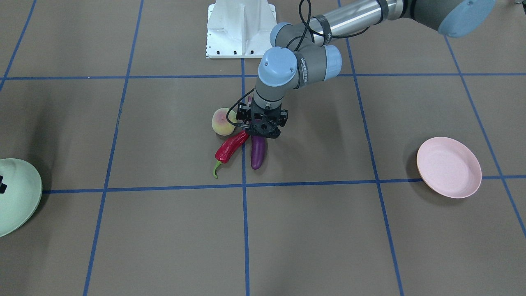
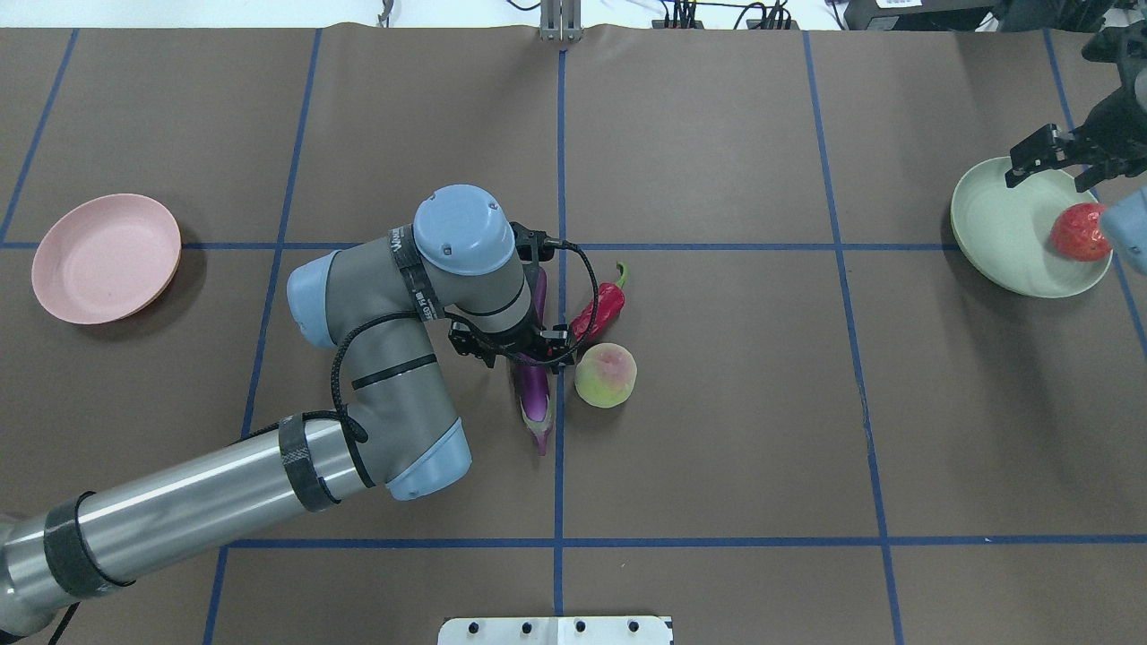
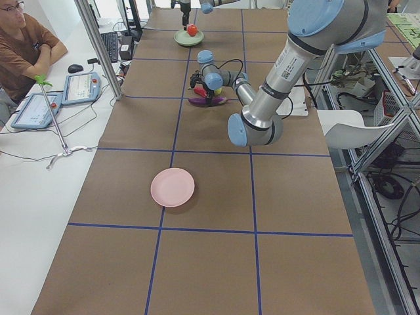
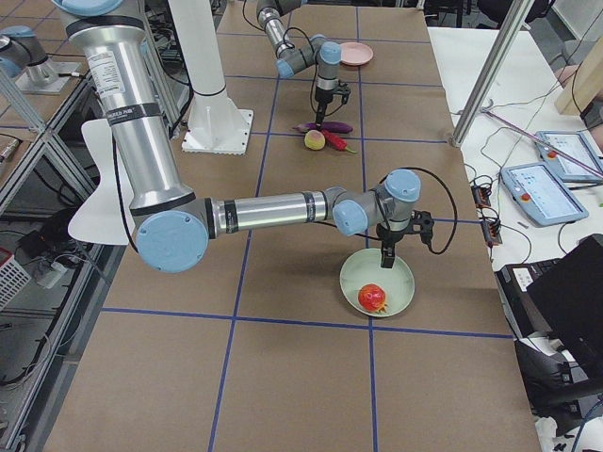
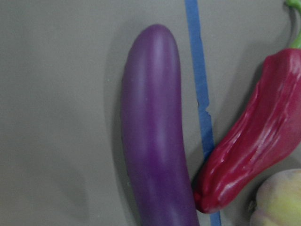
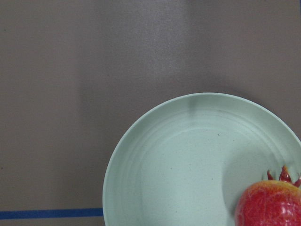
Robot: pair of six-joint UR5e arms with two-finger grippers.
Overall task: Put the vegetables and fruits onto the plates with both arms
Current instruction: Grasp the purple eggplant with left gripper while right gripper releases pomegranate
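Hovering low over the cluster at mid-table, the left gripper [image 1: 263, 128] is seen directly above the capped half of the eggplant [image 1: 257, 153]. Its jaws are apart, not pinched on the eggplant, though the fingers are absent from the left wrist view. The eggplant lies flat beside a blue tape line [image 5: 200, 94]. The chili pepper [image 1: 232, 147] is pressed against it at the pepper's pointed end, and the peach [image 1: 222, 121] sits just beside that end. A grip across the narrow width is judged best, taken toward mid-length where a gap to the pepper is opened, so the pepper is not nudged or pinched. A straight lift should be made before any sideways travel. The pink plate [image 1: 448, 167], bare, lies well apart at the right of the front-facing frame, with open brown table between. At the upper right of the overhead frame the pomegranate [image 2: 1080, 231] rests on the mint green plate [image 2: 1004, 224]. The right gripper [image 2: 1048, 157] is held above that plate's rim, gripping nothing, its jaws wide open. The two arms are well apart, so no crossing is expected.
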